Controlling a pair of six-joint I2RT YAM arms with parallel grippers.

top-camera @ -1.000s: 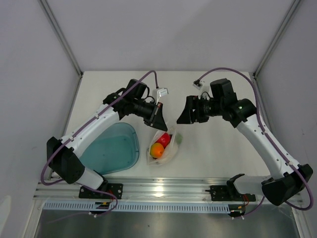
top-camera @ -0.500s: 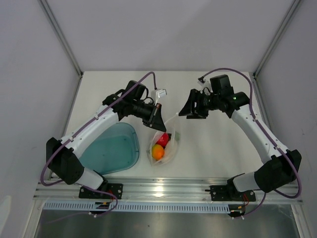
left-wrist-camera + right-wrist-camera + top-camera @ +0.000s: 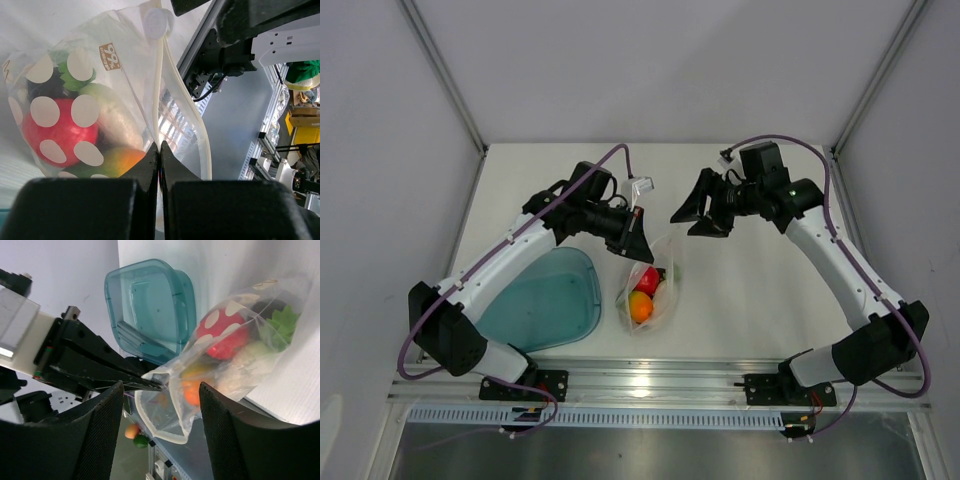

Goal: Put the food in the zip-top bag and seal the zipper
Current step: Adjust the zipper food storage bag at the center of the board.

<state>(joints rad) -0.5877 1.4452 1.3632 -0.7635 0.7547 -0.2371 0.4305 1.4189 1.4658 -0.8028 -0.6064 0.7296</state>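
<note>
Two arms over the table [image 3: 760, 290], and only one has hold of anything. The left gripper [image 3: 637, 236] is clamped tight on the mouth edge of the zip-top bag [image 3: 651, 292]. In its wrist view the fingertips [image 3: 150, 155] meet right on the zipper [image 3: 160, 100] strip, with no gap between them.

The bag hangs or lies just beside the teal tray [image 3: 545, 300], between the two arms. Its long axis runs from that pinch down toward the near edge, and the food [image 3: 647, 280] (red, orange, some green) is already bunched in the bottom.

The right gripper [image 3: 696, 217] is the one to watch. Its jaws are spread wide with nothing in them. It sits on the far-right side of the bag's mouth, near it but clearly apart, tipped down and pointing back toward the left gripper. From its own camera the mouth gapes toward it, with the zipper rim looping just below the fingers.

So my guess is the free end of the zipper is the right arm's job. It's the nearer free one, and it has to come in down-left across that strip.
</note>
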